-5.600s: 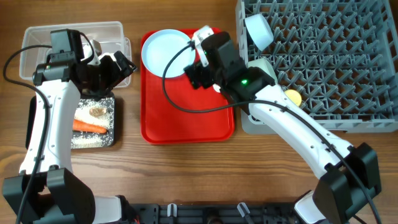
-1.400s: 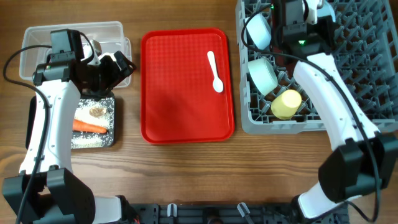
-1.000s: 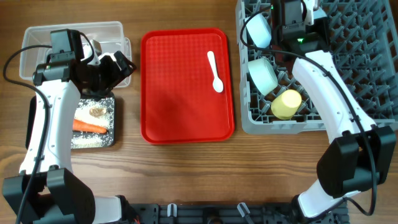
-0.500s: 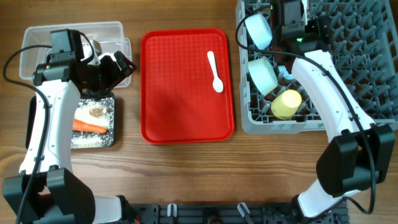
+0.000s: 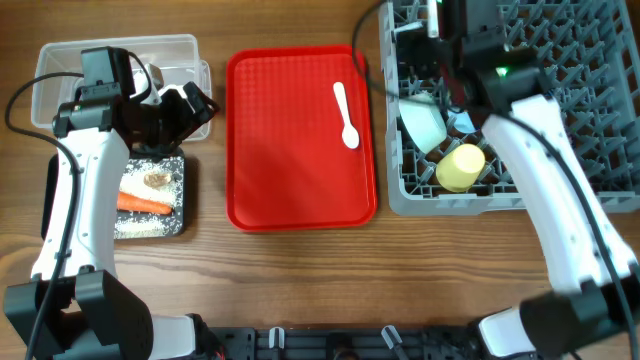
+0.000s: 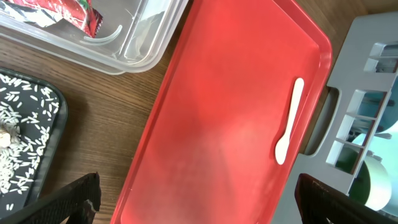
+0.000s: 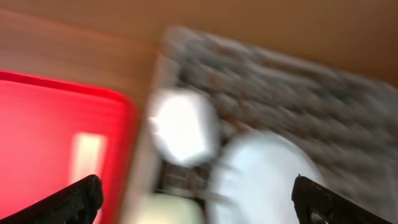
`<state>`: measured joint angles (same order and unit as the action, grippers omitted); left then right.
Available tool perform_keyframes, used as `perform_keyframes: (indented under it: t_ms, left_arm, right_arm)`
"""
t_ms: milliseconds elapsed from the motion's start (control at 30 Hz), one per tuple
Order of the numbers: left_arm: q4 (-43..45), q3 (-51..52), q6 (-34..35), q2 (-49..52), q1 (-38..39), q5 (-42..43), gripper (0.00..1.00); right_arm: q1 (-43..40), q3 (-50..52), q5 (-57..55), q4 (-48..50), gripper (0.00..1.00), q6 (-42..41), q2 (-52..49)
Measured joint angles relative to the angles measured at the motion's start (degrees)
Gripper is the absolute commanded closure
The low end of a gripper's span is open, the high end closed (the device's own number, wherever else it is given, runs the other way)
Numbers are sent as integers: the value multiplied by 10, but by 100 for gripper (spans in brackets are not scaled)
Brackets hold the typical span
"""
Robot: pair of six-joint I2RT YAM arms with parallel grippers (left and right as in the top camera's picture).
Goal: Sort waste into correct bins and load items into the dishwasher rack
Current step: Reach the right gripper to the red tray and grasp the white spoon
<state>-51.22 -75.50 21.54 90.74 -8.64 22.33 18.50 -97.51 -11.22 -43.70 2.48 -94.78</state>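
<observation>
My right gripper [image 7: 200, 198] hangs wide open and empty over the rack [image 5: 600, 100] near its left edge. My left gripper [image 6: 205, 202] gapes empty too. The white spoon [image 5: 345, 113] lies alone on the red tray [image 5: 290, 190], with open room around it.

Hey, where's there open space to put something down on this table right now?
The red tray is bare left of the white spoon. The wood table is bare between the tray and the arm bases. Crowded: the left end of the rack, with a bowl and yellow cup.
</observation>
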Motion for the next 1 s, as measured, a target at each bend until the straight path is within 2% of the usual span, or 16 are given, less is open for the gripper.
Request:
perform_keyframes:
  t_ms: [133, 267, 400, 567, 800, 1000]
  left_arm:
    - [0, 0, 0, 0, 0, 0, 0]
    - [0, 0, 0, 0, 0, 0, 0]
    - [0, 0, 0, 0, 0, 0, 0]
    - [0, 0, 0, 0, 0, 0, 0]
    - [0, 0, 0, 0, 0, 0, 0]
    - [0, 0, 0, 0, 0, 0, 0]
  right_arm:
    - [23, -3, 104, -16, 0, -35, 6]
    - [25, -1, 204, -46, 0, -90, -52]
    - [28, 6, 273, -40, 8, -128, -107]
    - [52, 7, 272, -23, 13, -151, -156]
    - [80, 7, 202, -12, 21, -181, -232]
    - [79, 7, 181, 15, 37, -200, -293]
